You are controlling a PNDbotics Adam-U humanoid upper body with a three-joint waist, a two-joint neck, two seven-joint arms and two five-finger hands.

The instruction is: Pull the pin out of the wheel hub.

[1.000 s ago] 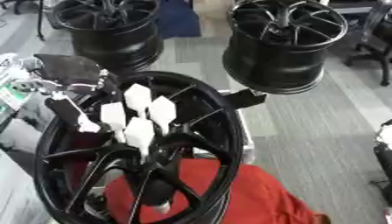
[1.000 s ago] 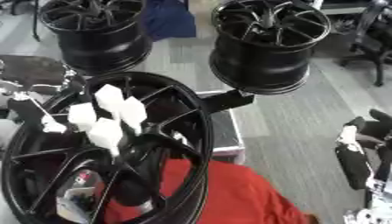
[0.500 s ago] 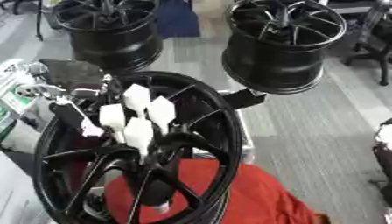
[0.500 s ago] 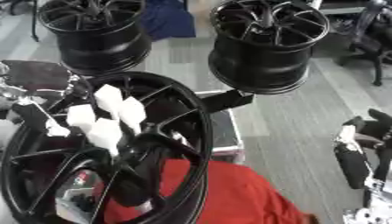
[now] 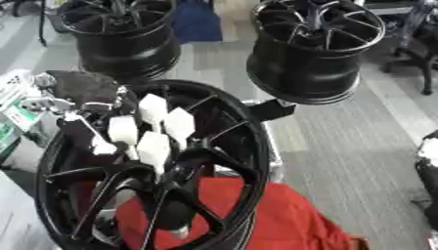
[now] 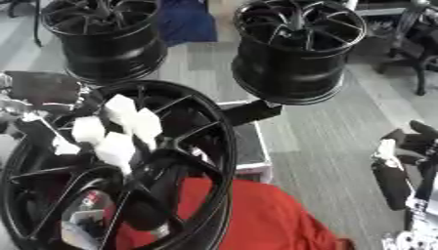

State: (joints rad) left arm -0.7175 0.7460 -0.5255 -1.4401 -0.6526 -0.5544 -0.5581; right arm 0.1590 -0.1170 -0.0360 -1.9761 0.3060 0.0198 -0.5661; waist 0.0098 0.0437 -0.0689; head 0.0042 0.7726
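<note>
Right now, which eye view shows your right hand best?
The right eye view: the right hand shows at the right edge, idle, away from the wheel hub. The left eye view catches only a dark sliver of it at its right edge.

No text, number or brand is being shown legibly anywhere. A small label (image 6: 88, 199) with a red mark is being glimpsed through the spokes of the wheel hub (image 6: 120, 166), but nothing on it can be read.

Both head-mounted eyes look steeply down, close over the same wheel hub (image 5: 154, 166).
</note>
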